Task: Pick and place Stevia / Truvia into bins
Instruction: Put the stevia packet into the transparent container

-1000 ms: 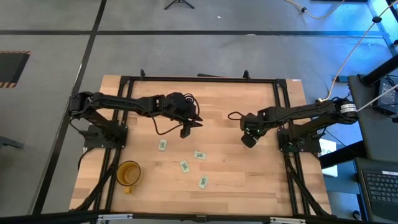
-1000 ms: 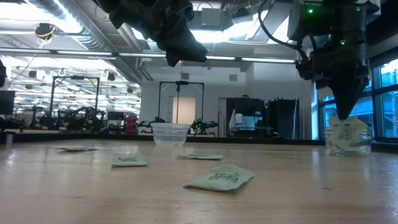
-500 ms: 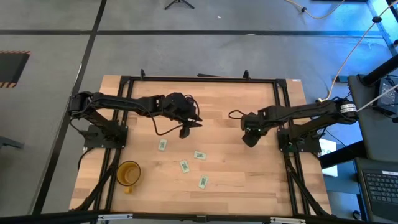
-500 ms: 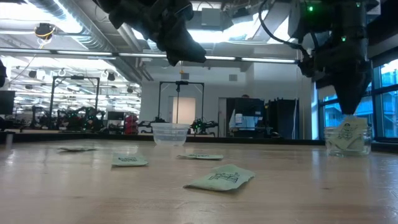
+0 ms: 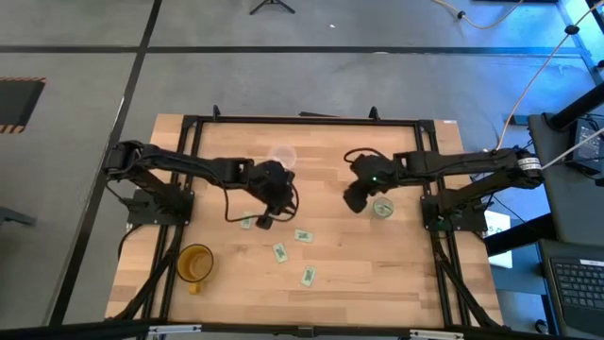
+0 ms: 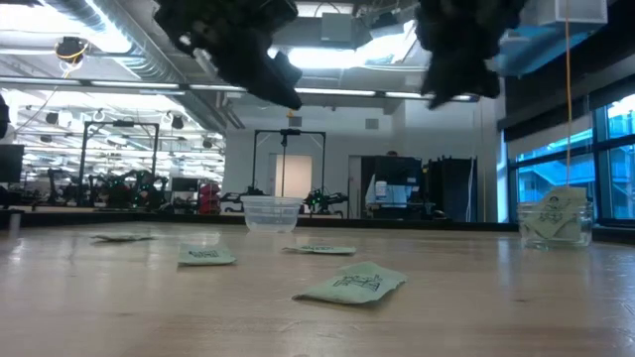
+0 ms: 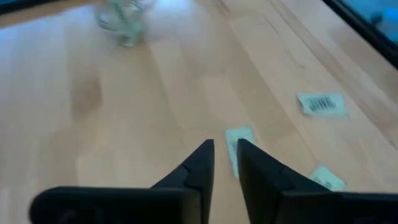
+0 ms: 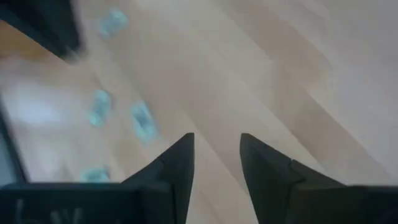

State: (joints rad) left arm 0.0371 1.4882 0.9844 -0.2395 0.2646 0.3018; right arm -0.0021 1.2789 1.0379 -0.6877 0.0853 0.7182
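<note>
Count: four loose packets on the table, at near centre: one [image 5: 247,221] to the left, one [image 5: 302,235], one [image 5: 279,252], and the nearest [image 5: 308,276]. A fifth packet [image 6: 554,212] stands in the small glass cup [image 5: 382,208] at right. Two cups in all; the wider clear cup [image 5: 282,156] sits farther back and looks empty. One amber mug [image 5: 195,263] at near left, not a target. Left hand [image 5: 265,215] hangs above the table just right of the leftmost packet; fingers narrowly parted, nothing between them, a packet just beyond the tips. Right hand [image 5: 352,200] is just left of the glass cup, raised, fingers spread and empty. Handling, my estimate: packets are very light, thin, soft paper, lying flat, so they offer little edge and may slide or crumple. Best taken across the short width at mid-length, fingertips pressed down to the table.
</note>
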